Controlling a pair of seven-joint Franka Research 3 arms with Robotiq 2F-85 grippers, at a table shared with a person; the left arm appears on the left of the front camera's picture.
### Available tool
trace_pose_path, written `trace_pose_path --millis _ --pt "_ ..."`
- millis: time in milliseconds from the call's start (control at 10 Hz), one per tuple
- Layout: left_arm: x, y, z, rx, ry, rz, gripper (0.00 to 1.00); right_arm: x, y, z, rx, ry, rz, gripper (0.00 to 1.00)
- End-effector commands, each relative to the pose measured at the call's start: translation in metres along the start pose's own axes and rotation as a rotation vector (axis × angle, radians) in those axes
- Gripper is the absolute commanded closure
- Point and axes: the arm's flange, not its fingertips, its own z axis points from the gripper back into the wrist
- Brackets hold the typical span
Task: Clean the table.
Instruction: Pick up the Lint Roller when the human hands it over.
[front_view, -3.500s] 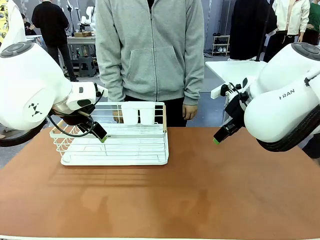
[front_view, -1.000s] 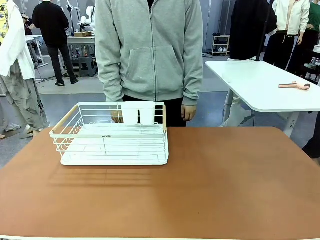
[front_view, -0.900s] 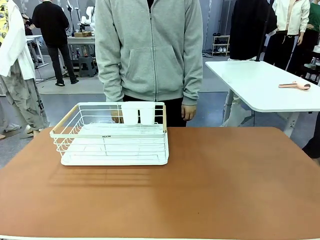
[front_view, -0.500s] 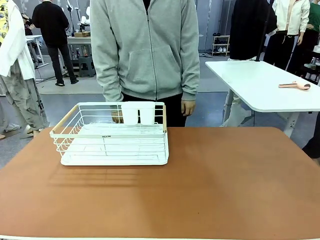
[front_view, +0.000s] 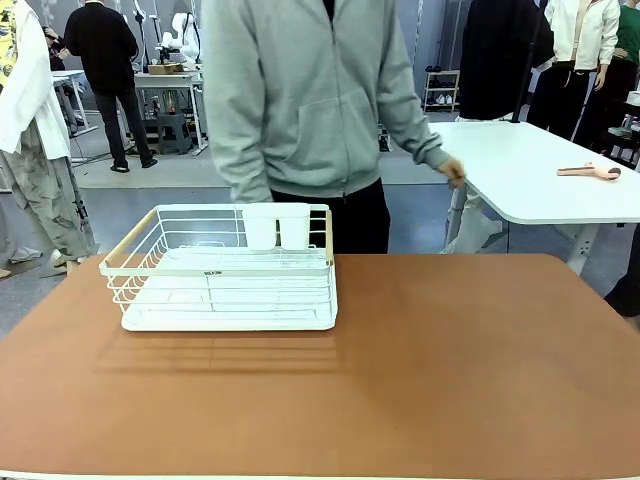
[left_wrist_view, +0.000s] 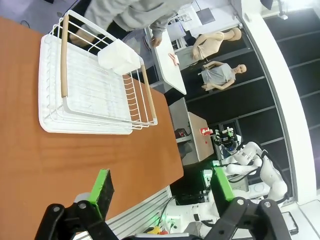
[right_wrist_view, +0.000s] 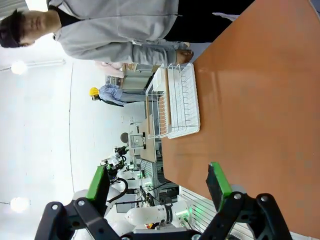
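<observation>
Front view: the big rectangular reddish-brown matte bench with its thin pale edge takes up the lower half of the shot, running from the near edge out to where a person stands. The top looks smooth and even. There's a soft shadow just in front of the white wire dish rack with wooden side rails, which sits on the far left part. A white two-pocket holder is at the rack's far rim. The person in a grey zip hoodie stands right behind the rack, one sleeve stretched toward the smaller white-topped table on the right, where a small pink thing lies. Past that it's grey floor and more people around farther tables.

Left wrist view: the left hand is released, green pads wide apart over the bench's edge, with nothing between them. Right wrist view, same deal: the right hand is spread open at the bench's edge, well apart from the rack.
</observation>
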Motion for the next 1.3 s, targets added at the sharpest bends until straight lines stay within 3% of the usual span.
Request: trace_pose_path --millis 0,1200 --pt "0.0034 -0.0002 0.0027 -0.021 -0.005 -0.023 0.00 -0.0039 0.0022 0.0000 0.012 -0.003 0.008 0.00" --pt "0.0034 -0.0002 0.0027 -0.021 -0.005 -0.023 0.00 -0.0039 0.0022 0.0000 0.012 -0.003 0.008 0.00"
